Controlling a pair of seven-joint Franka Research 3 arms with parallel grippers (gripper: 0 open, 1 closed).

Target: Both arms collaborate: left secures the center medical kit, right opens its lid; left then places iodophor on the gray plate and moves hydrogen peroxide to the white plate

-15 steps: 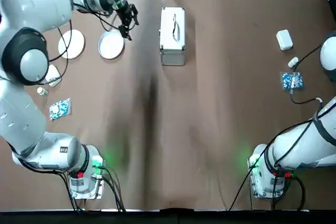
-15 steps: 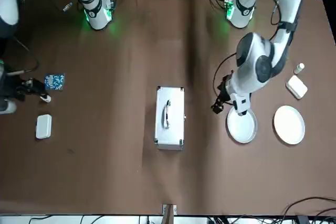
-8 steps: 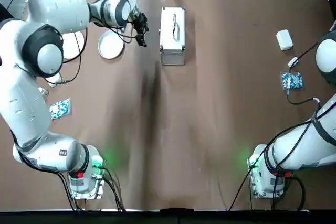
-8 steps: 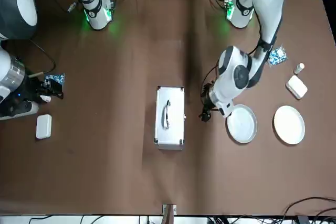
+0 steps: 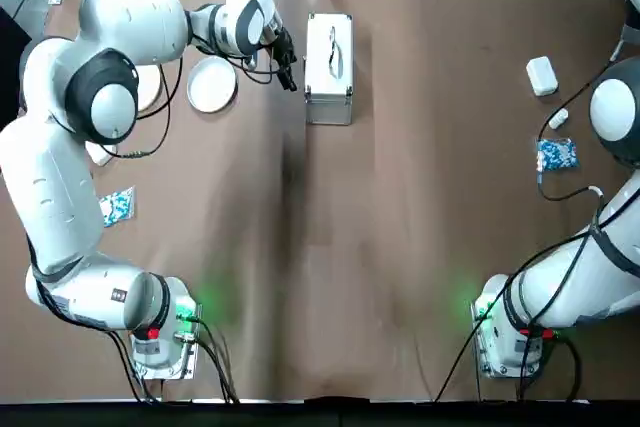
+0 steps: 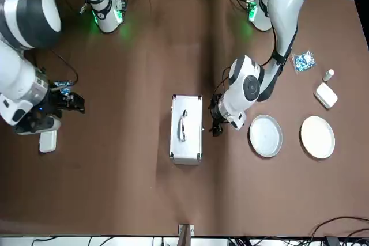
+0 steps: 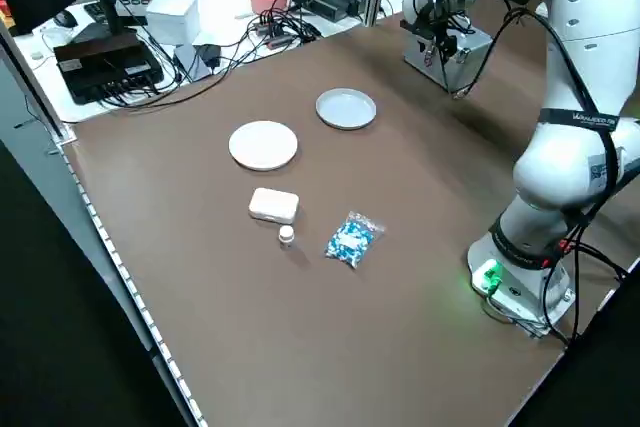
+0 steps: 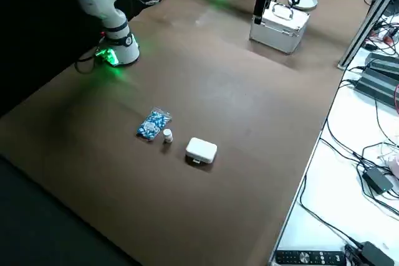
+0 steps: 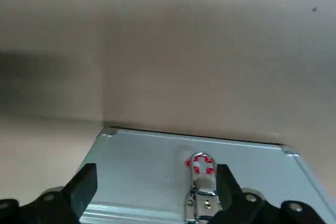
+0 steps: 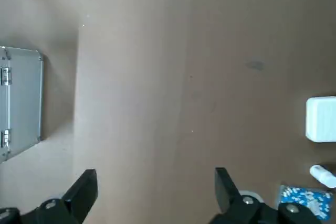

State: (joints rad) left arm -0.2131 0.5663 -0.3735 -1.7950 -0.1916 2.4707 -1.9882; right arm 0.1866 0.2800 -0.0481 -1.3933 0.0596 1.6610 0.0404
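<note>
- I am on the first step: the left arm has to hold the medical kit (image 5: 329, 68) steady.
- The kit sits shut in the middle of the far side of the table (image 5: 400, 227), lying flat with its handle on top.
- My left gripper (image 5: 284, 62) is just beside the kit's left side, well above the table. Its fingers (image 9: 84, 187) are spread apart with nothing between them. I judge it is not pressing on the kit yet.
- My right gripper (image 6: 72, 103) is well apart from the kit, out on the right side of the table near a blue packet (image 5: 556, 154). Its fingers (image 10: 86, 187) are spread apart too, and empty.
- Next, I think the left gripper must come in against the kit and hold it, so it cannot slide.
- Then the right gripper can come over and undo the latch (image 9: 201, 182).
- The gray plate (image 5: 211, 83) and white plate (image 5: 148, 87) wait near the left arm, both bare.
</note>
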